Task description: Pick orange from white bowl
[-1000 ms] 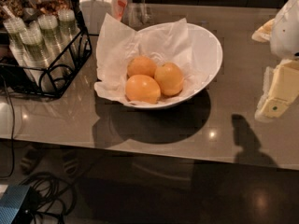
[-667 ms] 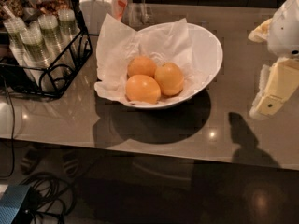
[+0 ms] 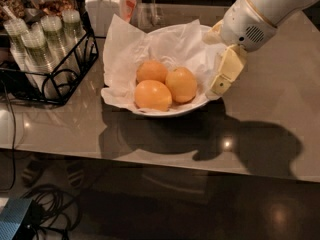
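On the bench (image 3: 280,89) sits the white bowl (image 3: 170,113), lined with crumpled paper (image 3: 150,41). Three fruits lie touching inside it, and the orange (image 3: 181,84) is the right-hand one, nearest the arm. The gripper (image 3: 220,54) hangs over the bowl's right rim with its fingers spread, holding nothing, just beside the orange.
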`<state>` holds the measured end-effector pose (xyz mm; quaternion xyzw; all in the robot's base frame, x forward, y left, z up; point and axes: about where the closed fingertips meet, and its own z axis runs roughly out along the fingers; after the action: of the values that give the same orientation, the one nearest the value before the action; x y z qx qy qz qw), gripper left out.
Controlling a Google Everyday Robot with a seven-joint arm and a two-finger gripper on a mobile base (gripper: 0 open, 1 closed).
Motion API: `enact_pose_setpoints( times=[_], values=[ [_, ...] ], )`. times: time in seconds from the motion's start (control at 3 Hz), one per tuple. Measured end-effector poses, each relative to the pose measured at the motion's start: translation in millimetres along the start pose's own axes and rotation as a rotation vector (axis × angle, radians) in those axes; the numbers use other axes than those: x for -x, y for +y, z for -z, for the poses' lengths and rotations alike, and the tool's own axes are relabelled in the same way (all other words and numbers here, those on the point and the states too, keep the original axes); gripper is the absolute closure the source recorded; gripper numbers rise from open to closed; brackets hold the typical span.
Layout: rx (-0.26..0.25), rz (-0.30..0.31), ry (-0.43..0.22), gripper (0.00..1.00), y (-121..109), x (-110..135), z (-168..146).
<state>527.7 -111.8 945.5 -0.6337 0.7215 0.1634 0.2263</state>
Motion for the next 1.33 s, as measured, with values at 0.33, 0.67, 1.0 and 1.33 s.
enact_pose_setpoints(
  times=[0.33,0.67,1.0,1.33],
  values=[
    [0.0,0.0,0.0,0.0,0,0,0],
    [0.041,0.027,-0.063,0.0,-7,17,-22],
    [0.041,0.027,-0.064,0.0,-7,17,-22],
    [0.028,0.018,-0.079,0.0,-9,15,-21]
  ],
)
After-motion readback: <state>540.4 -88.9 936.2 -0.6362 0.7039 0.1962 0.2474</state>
